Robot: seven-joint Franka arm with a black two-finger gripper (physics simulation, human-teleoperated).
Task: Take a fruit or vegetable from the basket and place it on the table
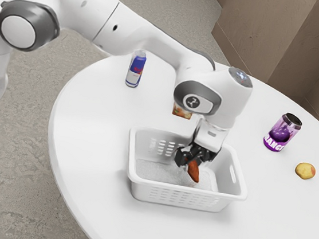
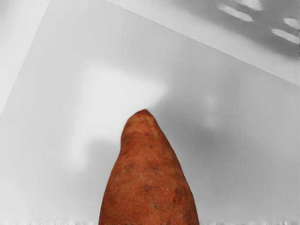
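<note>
Sweet potato slants steeply in the exterior view, narrow tip down and a bit right, gripper's fingers clamped round its upper part, inside the basket, center frame. Count: one potato, one basket, two cans, one yellow fruit, one partly hidden package. Spud's orange-brown, tapered, dark-specked.

A rusty-orange sweet potato tilts, tapered end down, apparently within the white basket.
</note>
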